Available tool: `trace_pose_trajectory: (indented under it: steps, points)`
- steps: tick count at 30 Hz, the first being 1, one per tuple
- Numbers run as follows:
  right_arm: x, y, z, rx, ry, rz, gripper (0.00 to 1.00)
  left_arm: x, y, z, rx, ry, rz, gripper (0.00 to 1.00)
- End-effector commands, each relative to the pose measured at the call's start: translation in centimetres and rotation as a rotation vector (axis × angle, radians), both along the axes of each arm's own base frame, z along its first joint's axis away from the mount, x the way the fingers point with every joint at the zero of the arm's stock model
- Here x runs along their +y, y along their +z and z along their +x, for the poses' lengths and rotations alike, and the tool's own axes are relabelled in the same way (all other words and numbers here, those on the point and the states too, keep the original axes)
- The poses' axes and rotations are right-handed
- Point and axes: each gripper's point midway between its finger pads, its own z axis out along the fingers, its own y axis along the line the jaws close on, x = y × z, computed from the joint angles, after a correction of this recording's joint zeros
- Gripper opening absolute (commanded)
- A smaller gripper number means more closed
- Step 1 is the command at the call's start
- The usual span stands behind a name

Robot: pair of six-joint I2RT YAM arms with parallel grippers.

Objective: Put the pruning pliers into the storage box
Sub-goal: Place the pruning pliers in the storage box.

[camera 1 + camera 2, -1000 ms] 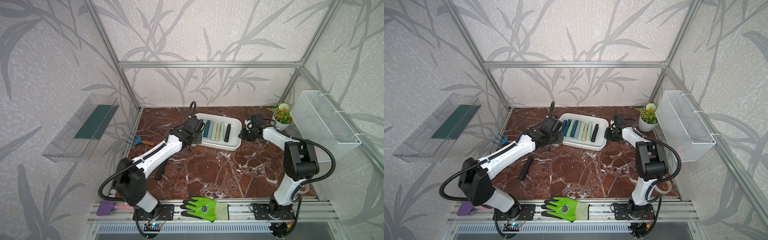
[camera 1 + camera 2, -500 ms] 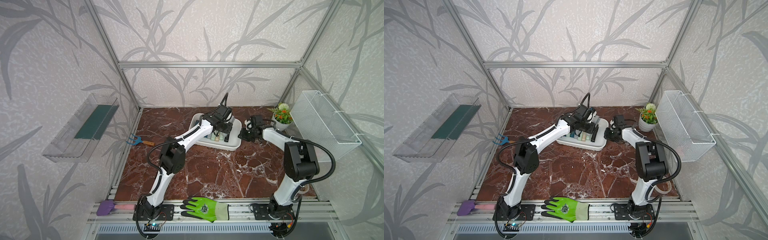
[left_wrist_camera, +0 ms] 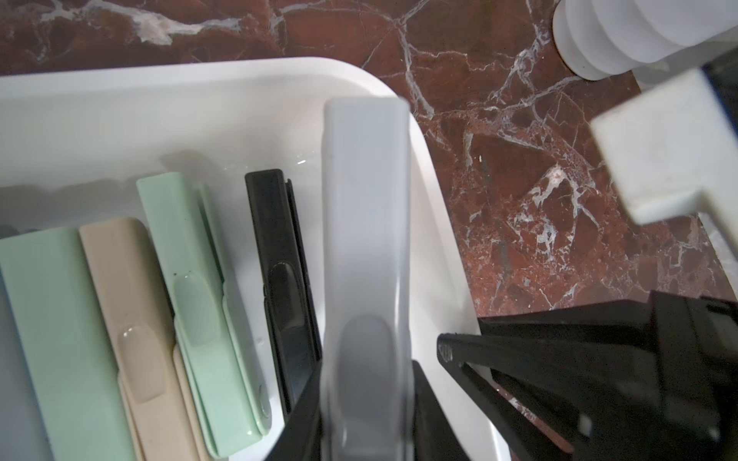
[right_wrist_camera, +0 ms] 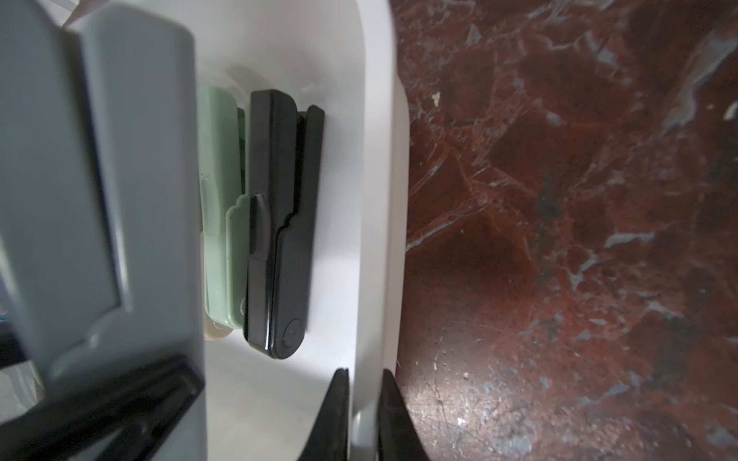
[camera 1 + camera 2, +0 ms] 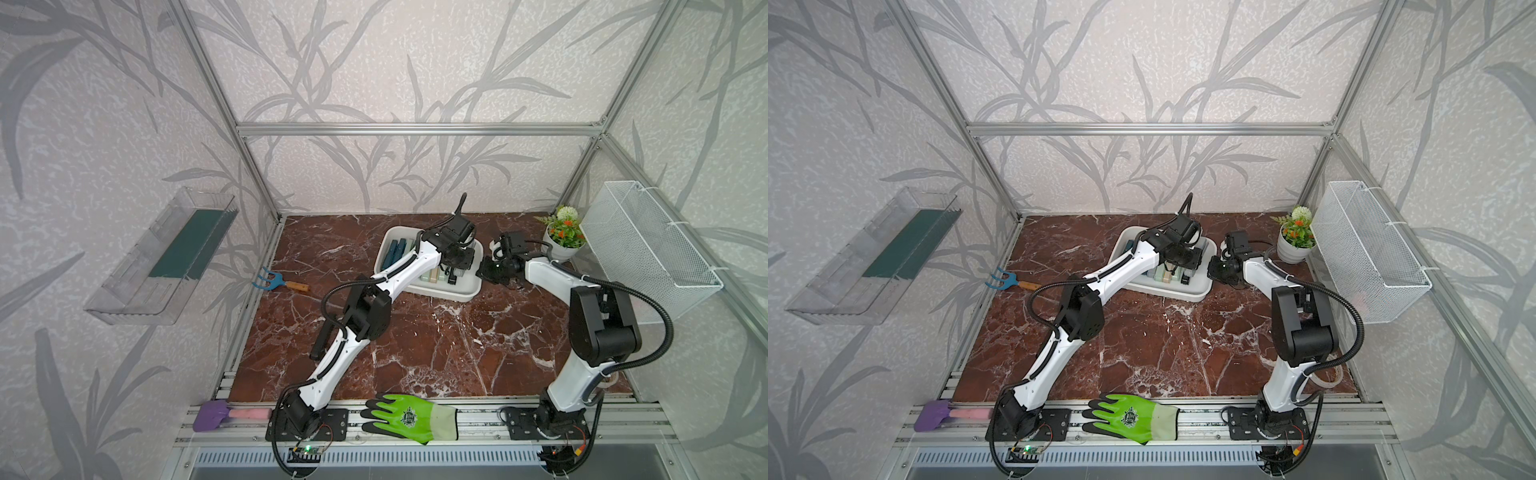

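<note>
In both top views the storage box [image 5: 467, 294] [image 5: 1196, 296] is seen far back on the table [image 5: 415, 353]. Left wrist: a grey pruning plier [image 3: 365, 239] is pinched by the left gripper [image 3: 365, 407] over it (other pliers [image 3: 199, 279] lie inside). Right wrist: its rim is clamped by the right gripper [image 4: 365, 415]

Pruning pliers [image 3: 191, 279] crowd the storage box [image 3: 159, 80]; tabletop [image 5: 436, 345] open.

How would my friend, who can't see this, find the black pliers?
Look on the red marble table for the white storage box near the flower pot. Pliers lie side by side in it, and the black pliers lies at the row's end on the pot's side, next to a pale green one. It is the only black one; the others are green, beige, grey or teal.
</note>
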Motion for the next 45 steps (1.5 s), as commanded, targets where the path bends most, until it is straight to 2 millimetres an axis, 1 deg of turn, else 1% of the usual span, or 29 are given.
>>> trace_pose_trajectory:
  steps: [1, 6, 11, 14, 17, 22, 24, 28, 33, 42, 45]
  points:
    - [0.8, 2.6, 0.2, -0.074, 0.008, 0.028, 0.13, -0.2, 0.4, -0.2, 0.004, 0.071, 0.0, 0.01]
    - [0.7, 2.4, 0.1, -0.071, -0.002, 0.036, 0.12, -0.6, -0.2, -0.3, 0.01, 0.108, 0.001, 0.01]
    - [0.6, 2.1, 0.0, -0.069, -0.015, 0.036, 0.12, -1.1, -1.9, -0.8, 0.032, 0.105, 0.016, 0.01]
    - [0.8, 2.1, 0.0, -0.068, -0.016, 0.046, 0.12, -0.9, -3.3, -0.4, 0.035, 0.123, 0.033, 0.01]
    - [0.8, 2.2, 0.0, -0.067, -0.015, 0.048, 0.12, -1.0, -4.0, 0.0, 0.039, 0.133, 0.025, 0.01]
    - [0.7, 2.1, 0.0, -0.065, -0.015, 0.039, 0.12, -1.0, -4.8, 0.6, 0.027, 0.136, 0.028, 0.0]
    - [0.7, 2.2, 0.1, -0.068, -0.013, 0.041, 0.12, -0.8, -5.0, 0.9, 0.024, 0.146, 0.036, 0.0]
    - [0.7, 2.4, 0.1, -0.072, -0.014, 0.042, 0.12, 0.4, -5.7, 1.6, 0.012, 0.193, 0.077, 0.0]
    - [0.6, 2.5, 0.2, -0.074, -0.013, 0.034, 0.12, 1.5, -6.1, 2.4, -0.011, 0.232, 0.111, 0.0]
    - [0.6, 2.2, 0.1, -0.069, -0.014, 0.032, 0.12, 1.3, -7.0, 2.7, -0.011, 0.235, 0.111, 0.0]
    - [0.6, 2.1, 0.0, -0.067, -0.014, 0.032, 0.12, 1.4, -7.1, 2.7, -0.016, 0.241, 0.12, 0.03]
